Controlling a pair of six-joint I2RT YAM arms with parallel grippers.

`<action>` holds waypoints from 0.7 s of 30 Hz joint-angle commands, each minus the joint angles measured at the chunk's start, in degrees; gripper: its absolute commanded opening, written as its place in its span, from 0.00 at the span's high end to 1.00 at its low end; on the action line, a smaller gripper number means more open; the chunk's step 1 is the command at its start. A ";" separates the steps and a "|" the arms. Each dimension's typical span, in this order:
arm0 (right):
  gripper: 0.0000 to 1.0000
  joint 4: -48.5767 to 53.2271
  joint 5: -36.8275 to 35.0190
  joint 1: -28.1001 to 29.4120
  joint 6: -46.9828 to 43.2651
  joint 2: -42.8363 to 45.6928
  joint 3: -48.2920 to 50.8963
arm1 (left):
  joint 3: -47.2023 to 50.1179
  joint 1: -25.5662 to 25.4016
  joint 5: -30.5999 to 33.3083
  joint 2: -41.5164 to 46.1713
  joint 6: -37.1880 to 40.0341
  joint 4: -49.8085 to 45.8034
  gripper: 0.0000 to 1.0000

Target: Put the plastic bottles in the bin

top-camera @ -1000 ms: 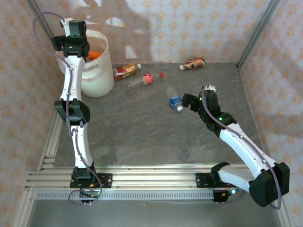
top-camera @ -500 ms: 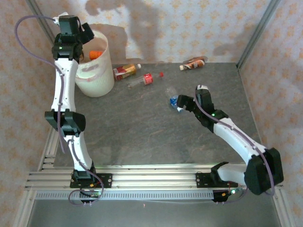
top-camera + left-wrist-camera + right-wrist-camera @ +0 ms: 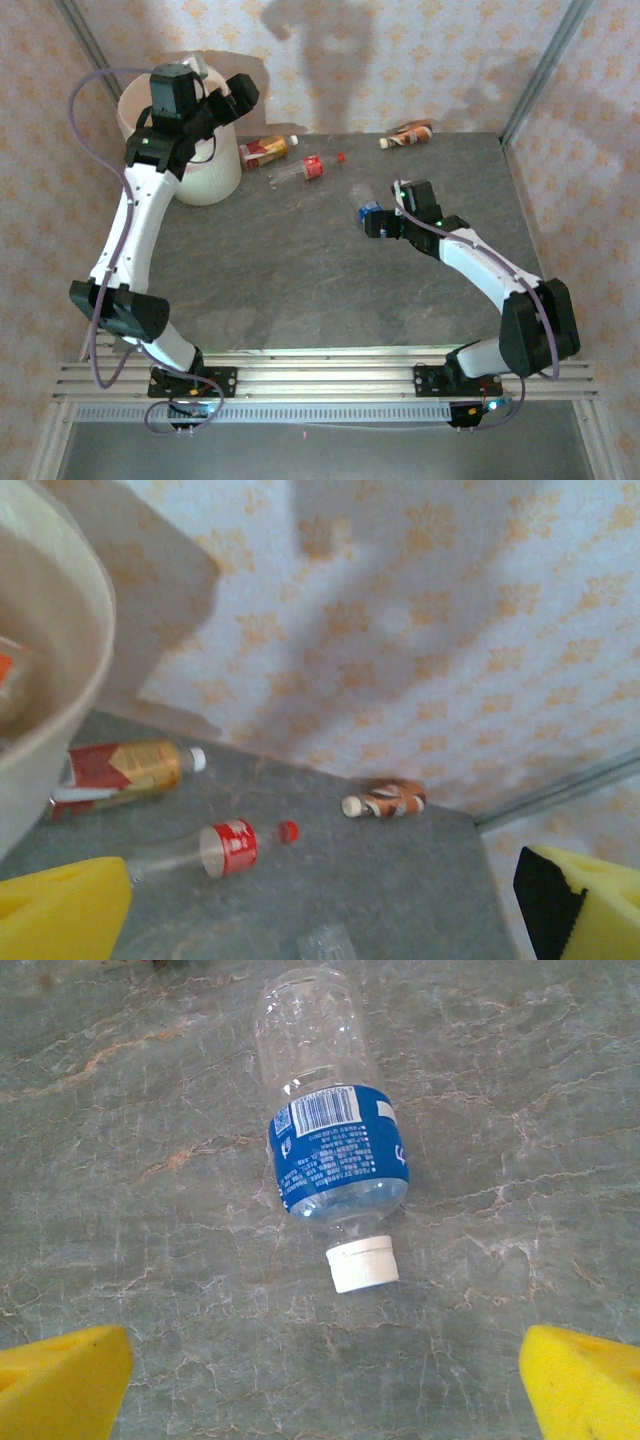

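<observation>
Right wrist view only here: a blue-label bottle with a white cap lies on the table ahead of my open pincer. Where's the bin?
Observer: The bin stands in the far left corner of the table, well left of your blue-label bottle.
Operator: Any other bottles loose on the table?
Observer: Three: a red-and-gold-label bottle beside the bin, a red-label bottle next to it, and an orange-brown-label bottle by the far wall.
Operator: Is the left pincer free?
Observer: Yes, the left pincer is open and empty, raised beside the bin.
</observation>
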State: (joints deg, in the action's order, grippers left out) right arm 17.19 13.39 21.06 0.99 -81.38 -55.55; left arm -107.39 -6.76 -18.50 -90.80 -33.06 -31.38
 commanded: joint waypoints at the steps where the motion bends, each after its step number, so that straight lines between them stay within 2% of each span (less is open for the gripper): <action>1: 0.00 3.07 1.77 -0.31 -1.03 -4.43 -4.07 | 2.70 0.40 -3.22 3.14 -1.90 2.91 0.00; 8: 0.00 3.72 4.19 -0.27 -1.22 -16.01 -12.06 | 4.54 0.37 -1.42 5.10 0.67 0.54 0.00; 13: 0.01 8.29 -1.32 0.07 -3.08 -23.91 -19.36 | 7.60 0.40 -0.83 6.84 2.09 2.35 0.00; 21: 0.03 15.76 -3.63 0.14 -7.22 -34.26 -29.22 | 7.65 0.35 -1.25 7.13 4.67 0.89 0.00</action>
State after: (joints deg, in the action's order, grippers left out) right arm 27.14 12.86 21.06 -3.38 -112.16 -80.82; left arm -100.01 -6.72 -19.49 -85.36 -30.65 -31.20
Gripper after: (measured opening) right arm 0.977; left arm 0.993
